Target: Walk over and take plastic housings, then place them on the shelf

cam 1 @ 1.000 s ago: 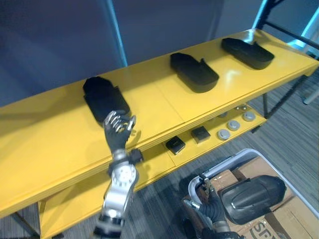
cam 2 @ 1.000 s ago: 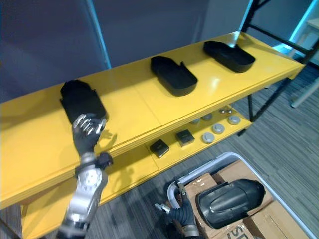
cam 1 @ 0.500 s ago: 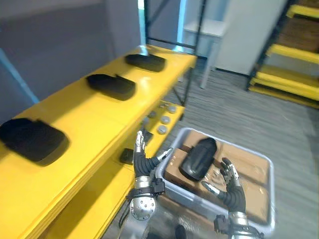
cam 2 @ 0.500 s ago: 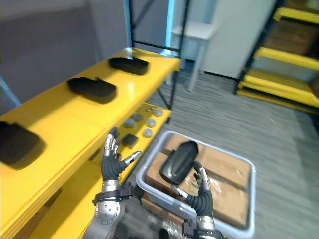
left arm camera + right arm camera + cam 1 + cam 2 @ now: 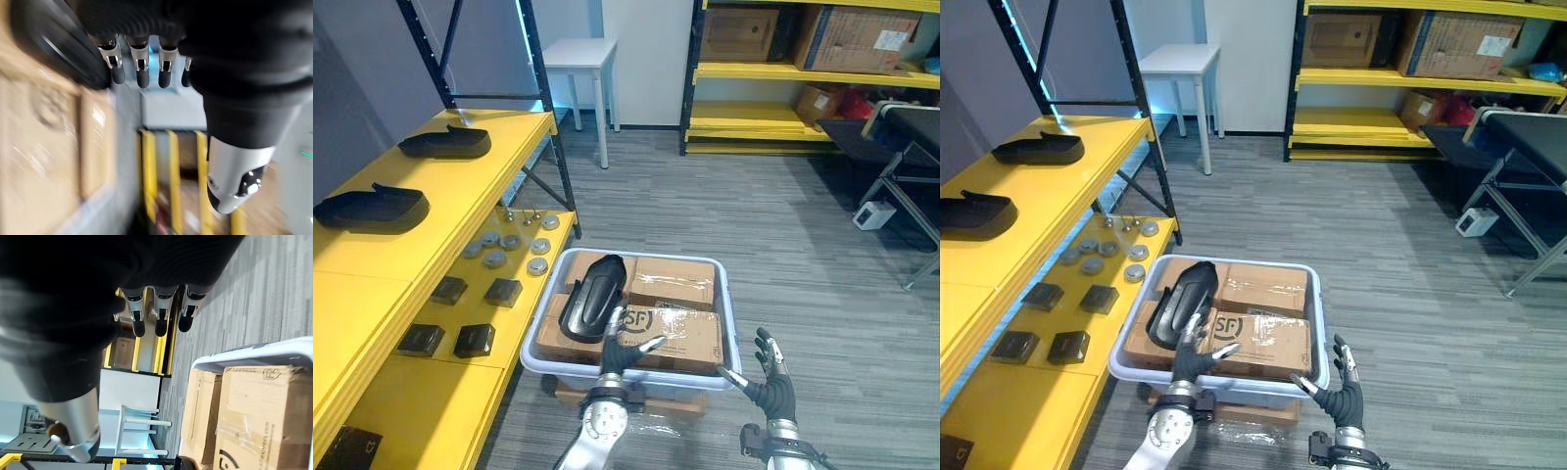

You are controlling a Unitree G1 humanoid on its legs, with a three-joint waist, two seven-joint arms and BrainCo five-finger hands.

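A long yellow shelf (image 5: 352,257) stands left of the grey bin (image 5: 731,323) and carries two black housings (image 5: 372,208). Cardboard boxes (image 5: 675,313) fill the bin, with a black plastic housing (image 5: 592,299) lying on them. At the bin's front rim the left hand (image 5: 625,352) has its fingers spread and empty. Right of the bin, the right hand (image 5: 771,387) is likewise open and empty.

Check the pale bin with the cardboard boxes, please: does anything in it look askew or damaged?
Nothing looks damaged or spilled. The glossy black plastic housing lies slanted across the brown cardboard boxes in the pale grey plastic bin, on top of them. The left hand and the right hand hover open by its near side.
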